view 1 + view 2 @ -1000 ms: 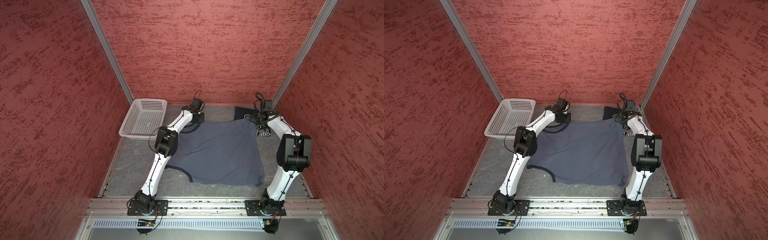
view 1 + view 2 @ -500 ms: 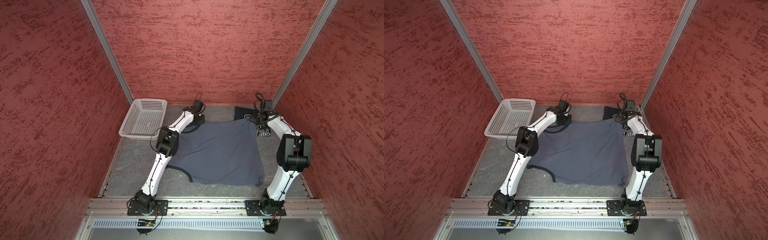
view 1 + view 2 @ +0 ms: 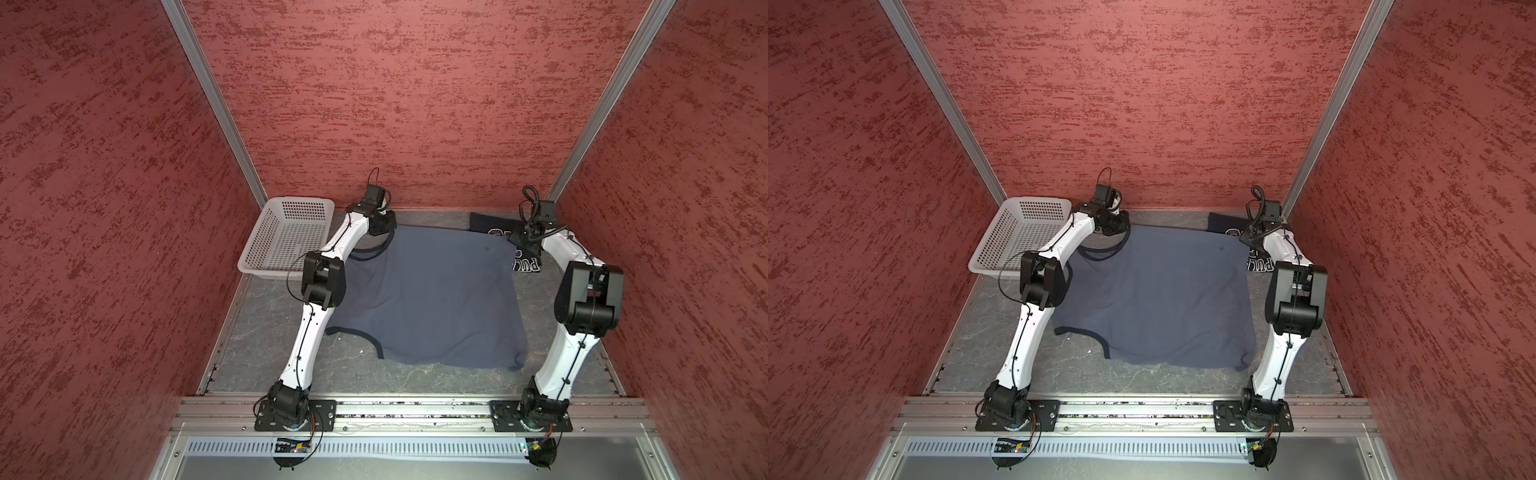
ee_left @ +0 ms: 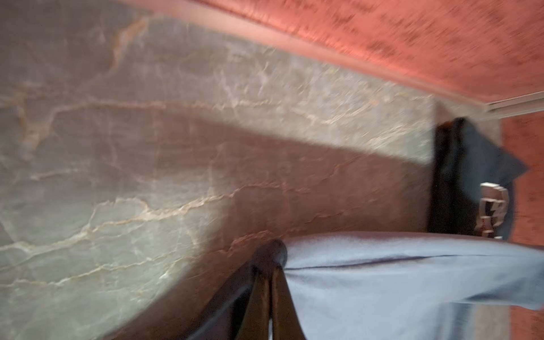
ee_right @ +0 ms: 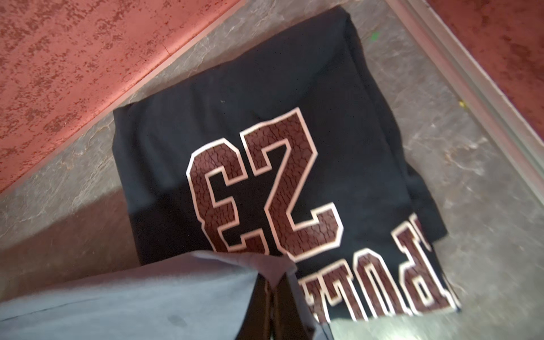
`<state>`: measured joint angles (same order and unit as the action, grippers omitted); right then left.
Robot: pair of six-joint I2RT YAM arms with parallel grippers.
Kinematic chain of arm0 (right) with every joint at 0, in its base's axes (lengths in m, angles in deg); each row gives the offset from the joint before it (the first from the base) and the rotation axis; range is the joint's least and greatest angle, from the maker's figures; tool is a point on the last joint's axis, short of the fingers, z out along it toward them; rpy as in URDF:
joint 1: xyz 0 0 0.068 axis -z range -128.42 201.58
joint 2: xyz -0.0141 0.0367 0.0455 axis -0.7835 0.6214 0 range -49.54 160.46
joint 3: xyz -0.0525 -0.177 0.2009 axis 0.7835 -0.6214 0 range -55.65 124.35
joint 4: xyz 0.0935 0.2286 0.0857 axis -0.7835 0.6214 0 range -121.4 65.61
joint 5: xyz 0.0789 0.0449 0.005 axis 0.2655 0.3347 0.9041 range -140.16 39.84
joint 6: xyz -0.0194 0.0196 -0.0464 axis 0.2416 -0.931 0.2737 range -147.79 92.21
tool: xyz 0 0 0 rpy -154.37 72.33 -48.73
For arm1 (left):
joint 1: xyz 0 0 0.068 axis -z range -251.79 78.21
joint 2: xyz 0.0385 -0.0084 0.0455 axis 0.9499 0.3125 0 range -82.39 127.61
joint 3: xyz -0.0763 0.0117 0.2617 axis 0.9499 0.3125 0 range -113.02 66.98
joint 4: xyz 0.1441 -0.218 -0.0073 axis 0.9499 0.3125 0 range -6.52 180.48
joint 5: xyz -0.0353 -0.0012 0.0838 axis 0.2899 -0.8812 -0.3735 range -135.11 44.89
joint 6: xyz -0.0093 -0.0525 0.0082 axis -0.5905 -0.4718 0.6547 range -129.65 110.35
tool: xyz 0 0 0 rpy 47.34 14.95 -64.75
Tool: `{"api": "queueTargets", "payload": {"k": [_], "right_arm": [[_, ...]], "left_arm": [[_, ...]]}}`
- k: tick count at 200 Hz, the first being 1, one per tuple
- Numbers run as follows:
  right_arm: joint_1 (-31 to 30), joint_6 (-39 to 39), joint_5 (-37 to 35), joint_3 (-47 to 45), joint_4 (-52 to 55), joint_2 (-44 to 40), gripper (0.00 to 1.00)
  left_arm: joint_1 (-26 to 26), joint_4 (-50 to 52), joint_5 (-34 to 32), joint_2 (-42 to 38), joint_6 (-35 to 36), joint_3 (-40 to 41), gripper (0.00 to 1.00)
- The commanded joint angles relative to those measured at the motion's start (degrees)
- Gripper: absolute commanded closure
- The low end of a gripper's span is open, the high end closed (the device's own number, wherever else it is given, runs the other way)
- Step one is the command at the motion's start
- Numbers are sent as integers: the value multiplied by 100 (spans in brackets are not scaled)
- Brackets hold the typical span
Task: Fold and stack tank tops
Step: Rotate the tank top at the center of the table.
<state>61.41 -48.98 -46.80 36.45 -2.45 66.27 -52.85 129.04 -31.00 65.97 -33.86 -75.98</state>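
The slate blue-grey tank top (image 3: 428,299) (image 3: 1154,295) lies spread flat across the middle of the table. My left gripper (image 3: 384,232) (image 4: 269,256) is at its back left corner, shut on the cloth's edge (image 4: 397,279). At the back right corner my right gripper (image 3: 519,241) (image 5: 272,282) is shut on a pinch of the same cloth (image 5: 132,300), which drapes over its fingers. The dark navy tank top (image 3: 486,222) (image 5: 265,103) lies folded in the back right corner, its maroon and white lettering up. The blue-grey cloth partly overlaps it.
A white perforated basket (image 3: 286,237) (image 3: 1021,232) stands at the back left, against the red wall. Red walls close in the table on three sides. The metal rail (image 3: 415,409) carrying both arm bases runs along the front.
My left gripper has shut on the back left corner of the blue-grey tank top. The right gripper has kept its grip and place.
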Motion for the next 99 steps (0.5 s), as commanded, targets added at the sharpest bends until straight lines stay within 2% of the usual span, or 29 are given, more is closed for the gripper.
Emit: {"api": "queueTargets", "payload": {"k": [1, 14, 26, 31, 39, 66, 88, 99], "right_arm": [[4, -17, 52, 337, 27, 202, 100], [17, -9, 30, 462, 47, 320, 100], [20, 16, 16, 582, 97, 420, 100], [12, 31, 24, 640, 118, 444, 95], [19, 52, 18, 718, 177, 468, 81], [16, -17, -260, 654, 499, 79, 48], [18, -179, -438, 159, 736, -547, 33], [-5, -249, -396, -296, 760, -927, 30]], "left_arm": [[54, -155, 254, 255, -249, -49, 100], [55, -255, 317, 288, -317, -61, 100], [57, -304, 377, 327, -339, -110, 90], [56, -289, 393, 334, -335, -154, 87], [52, -210, 401, 352, -304, -238, 81], [94, 491, 73, 34, -91, -331, 47], [261, 1213, -659, -667, 271, 115, 27], [397, 1251, -924, -1232, 321, 906, 22]]}}
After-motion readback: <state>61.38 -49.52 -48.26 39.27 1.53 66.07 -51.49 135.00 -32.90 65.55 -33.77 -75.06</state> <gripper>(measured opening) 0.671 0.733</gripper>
